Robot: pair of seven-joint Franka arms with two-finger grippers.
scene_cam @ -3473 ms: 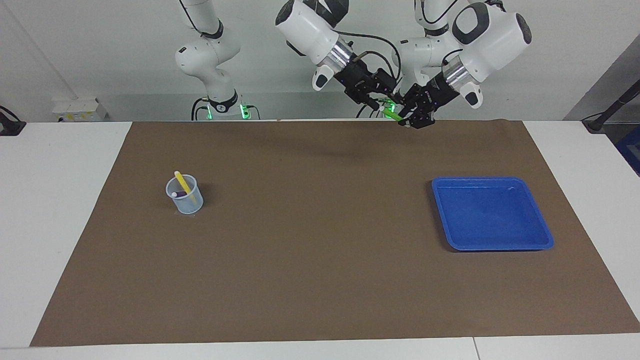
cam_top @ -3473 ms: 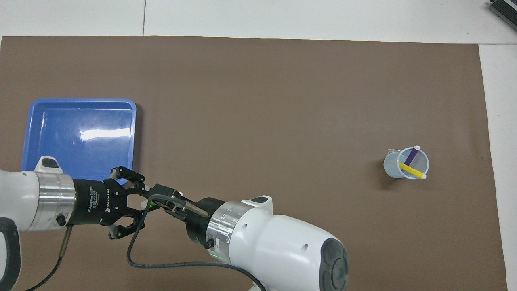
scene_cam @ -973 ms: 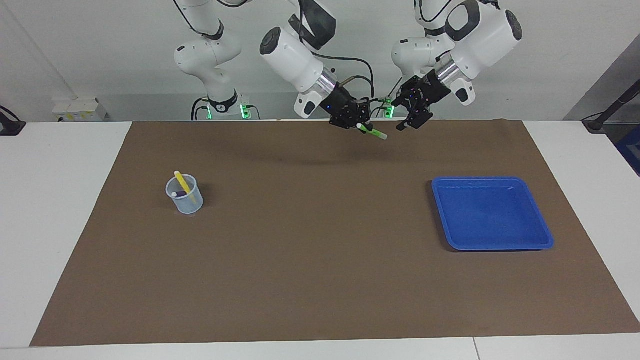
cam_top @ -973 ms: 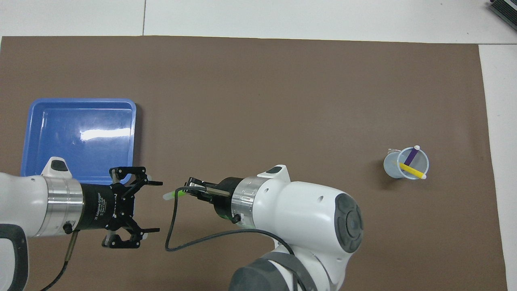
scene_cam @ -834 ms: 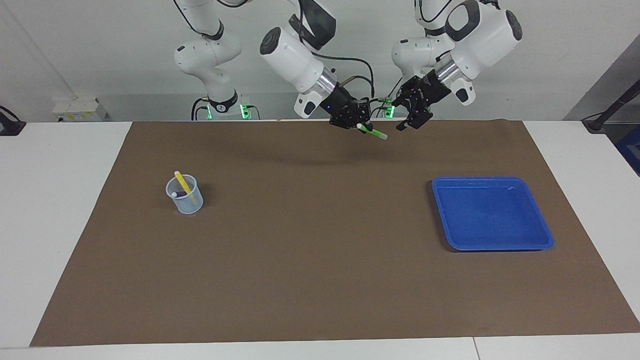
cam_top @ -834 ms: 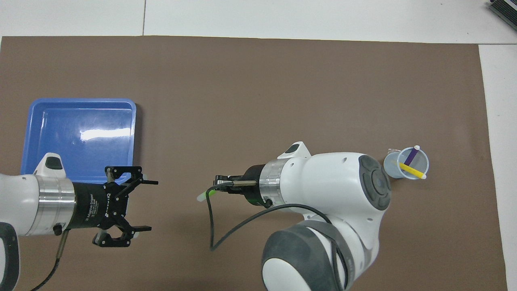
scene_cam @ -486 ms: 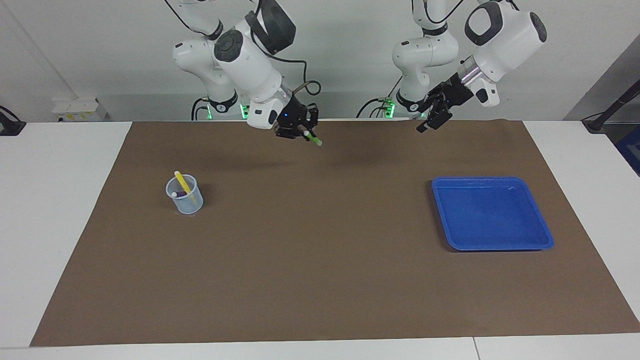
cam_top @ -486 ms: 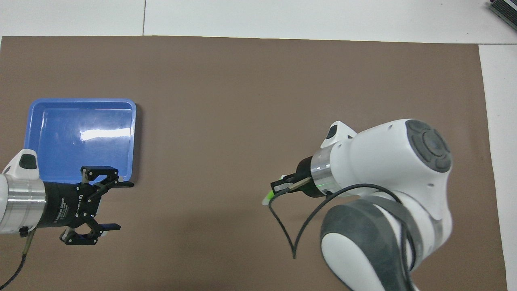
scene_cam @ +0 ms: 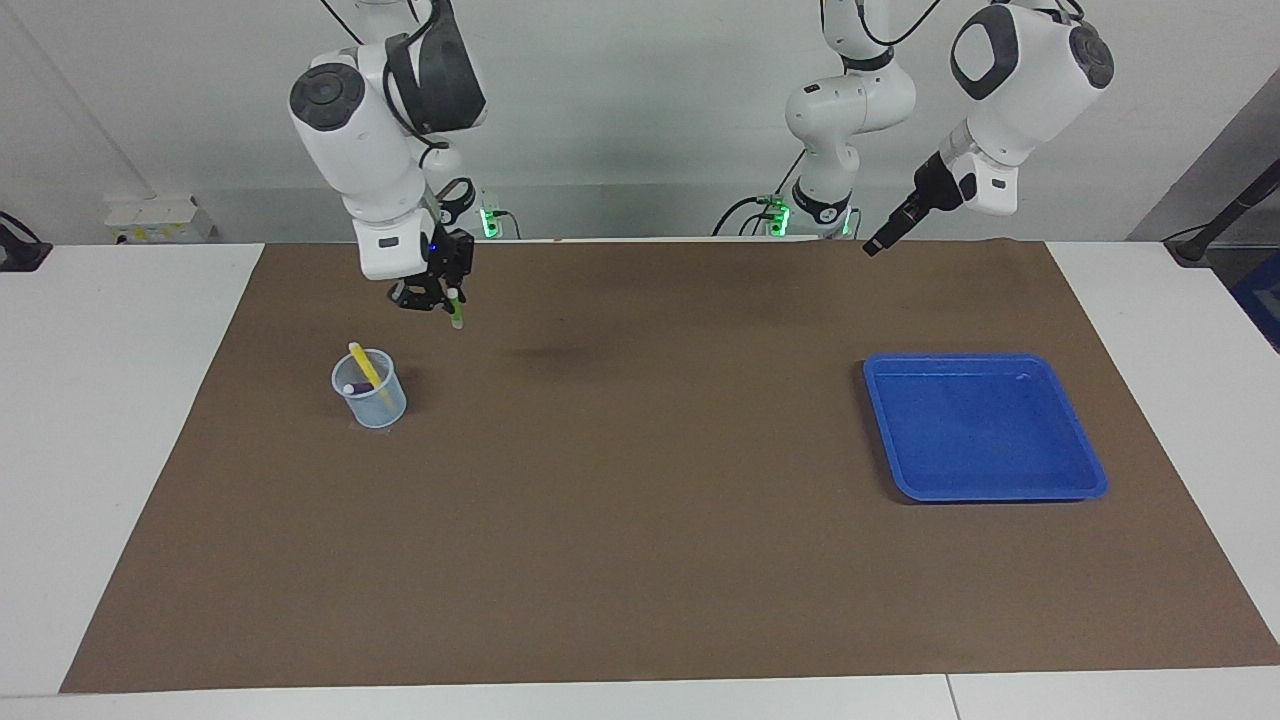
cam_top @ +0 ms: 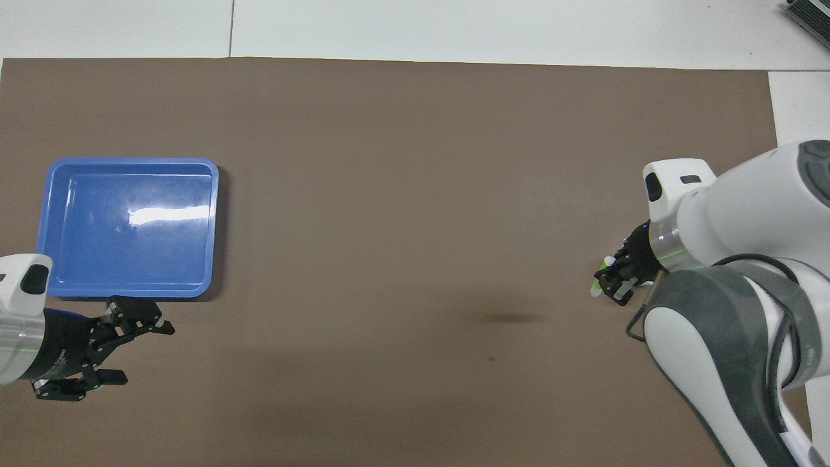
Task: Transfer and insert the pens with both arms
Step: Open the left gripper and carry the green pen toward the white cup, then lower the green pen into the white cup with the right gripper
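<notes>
Currently, nearest the robots, the left gripper (scene_cam: 873,246) hangs released, jaws spread, over the mat (scene_cam: 640,560) edge at the left arm's end, holding nothing; this arm is moving away. Likewise near the robots, at the right arm's end, the right gripper (scene_cam: 440,300) is clenched on the green pen (scene_cam: 455,312), which points steeply down with its pale tip lowest. The pen hangs in the air over bare mat, near the cup (scene_cam: 370,390) but not above its mouth. Farther from the robots, the cup stands on the mat and contains the yellow pen (scene_cam: 362,365), leaning against the rim, and the purple pen (scene_cam: 356,387), lying low inside. The blue tray (scene_cam: 985,428) sits at the left arm's end, holding nothing visible. Judged from this layout, two pens are inserted and the third awaits insertion. Risks from here: the pen is gripped near its upper end, so a tilt in the grasp may steer the tip onto the rim instead of into the mouth. The cup looks light; a rim strike could tip it and spill both pens. The leaning yellow pen narrows the free opening and may deflect the incoming tip. Release from too high may let the pen bounce out.
</notes>
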